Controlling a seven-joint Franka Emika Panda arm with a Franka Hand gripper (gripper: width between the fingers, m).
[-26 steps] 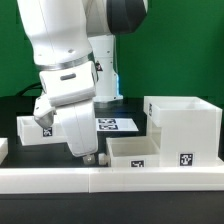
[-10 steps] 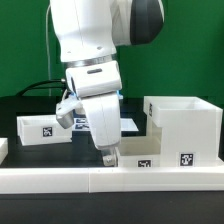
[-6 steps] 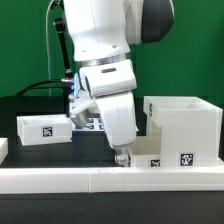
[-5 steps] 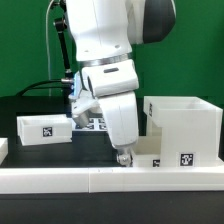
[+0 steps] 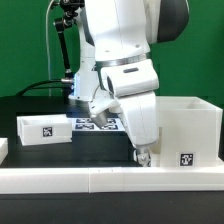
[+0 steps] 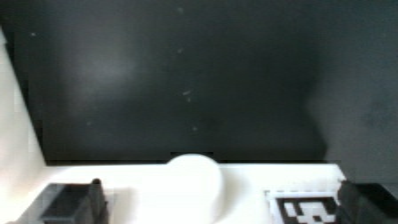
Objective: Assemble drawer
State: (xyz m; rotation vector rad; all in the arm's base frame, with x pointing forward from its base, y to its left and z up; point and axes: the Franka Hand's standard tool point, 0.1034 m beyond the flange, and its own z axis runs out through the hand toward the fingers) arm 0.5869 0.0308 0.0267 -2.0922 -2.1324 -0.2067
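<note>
Hangs low at the near edge of the table (image 5: 60,150) with gripper (image 5: 143,157) fingers spread wide at the front of a small drawer tray (image 6: 249,182), almost fully inside the large drawer casing (image 5: 185,125) toward the exterior view's right corner, second tray (image 5: 45,128) well apart toward the left edge

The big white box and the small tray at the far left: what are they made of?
Big casing: probably matte white plastic, with thin even walls and smooth, grainless faces. Small tray: seemingly the same plastic; its black-and-white tag looks printed, perhaps a sticker.
</note>
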